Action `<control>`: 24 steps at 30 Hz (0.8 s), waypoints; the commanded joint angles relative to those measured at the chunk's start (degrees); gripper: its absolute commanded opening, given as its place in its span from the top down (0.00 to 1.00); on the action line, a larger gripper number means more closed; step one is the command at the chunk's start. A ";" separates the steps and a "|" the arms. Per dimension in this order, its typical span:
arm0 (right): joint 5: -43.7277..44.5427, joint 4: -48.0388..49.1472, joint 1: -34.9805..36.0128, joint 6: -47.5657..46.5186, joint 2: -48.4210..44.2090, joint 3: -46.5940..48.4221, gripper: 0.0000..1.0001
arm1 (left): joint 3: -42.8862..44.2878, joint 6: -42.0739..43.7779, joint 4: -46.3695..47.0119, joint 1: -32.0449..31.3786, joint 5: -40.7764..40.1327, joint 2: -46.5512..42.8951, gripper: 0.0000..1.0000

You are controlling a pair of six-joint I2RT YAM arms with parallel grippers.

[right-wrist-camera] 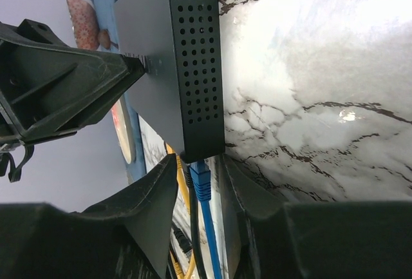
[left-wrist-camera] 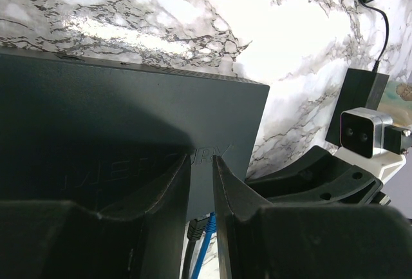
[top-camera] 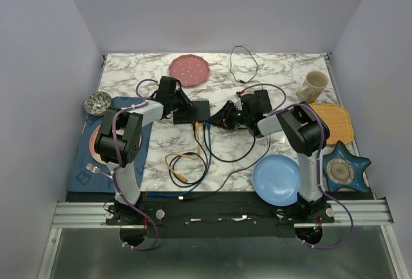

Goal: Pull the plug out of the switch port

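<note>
Pre-grasp: my right claw is released, straddling the blue plug, which is seated in the near edge of the switch, at its right end. Left claw, a slit apart and grasping nothing, rests on the switch top. Next, I'd say: clench on the plug, pull straight out.

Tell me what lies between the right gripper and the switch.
In the right wrist view, a blue plug lies there. It is seated in the near edge of the switch and sits between the open jaws of the right gripper.
</note>
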 commanded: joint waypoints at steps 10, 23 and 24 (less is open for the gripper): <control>-1.01 -8.88 0.77 -5.00 -1.06 0.40 0.58 | -1.08 -0.05 -0.89 0.45 0.73 1.64 0.65; -1.18 -13.54 2.00 -5.88 -0.45 3.21 0.57 | -1.60 -0.49 -0.45 0.45 0.99 1.37 0.65; -1.18 -14.85 2.18 -6.14 -0.45 3.56 0.57 | -1.69 -0.49 -0.54 0.45 1.00 1.29 0.65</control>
